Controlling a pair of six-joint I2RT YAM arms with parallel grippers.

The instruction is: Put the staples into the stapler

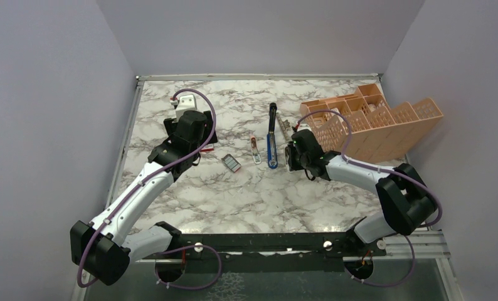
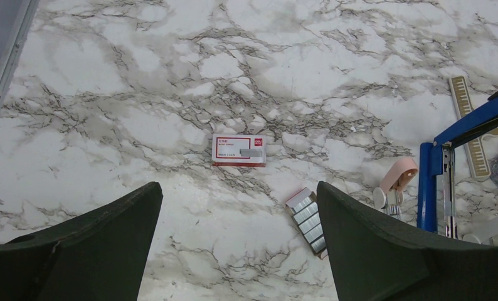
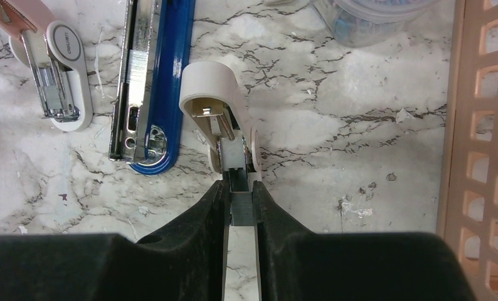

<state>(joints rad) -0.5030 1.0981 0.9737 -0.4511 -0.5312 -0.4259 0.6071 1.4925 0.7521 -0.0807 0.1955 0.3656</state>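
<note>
**Staples gripped, insertion pending**

A strip of staples (image 3: 241, 208) is apparently clenched in the fingers of the right gripper (image 3: 240, 188), low over the desk (image 3: 334, 125), near the opened blue stapler (image 3: 165, 69) at upper left of the wrist frame. It must next be aligned with the magazine channel. The left gripper (image 2: 238, 188) is held released above the staple tray (image 2: 308, 221).

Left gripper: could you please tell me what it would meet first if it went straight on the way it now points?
Probably the red-and-white box, lying flat on the table, centred ahead of the open left gripper; depth is hard to judge.
</note>
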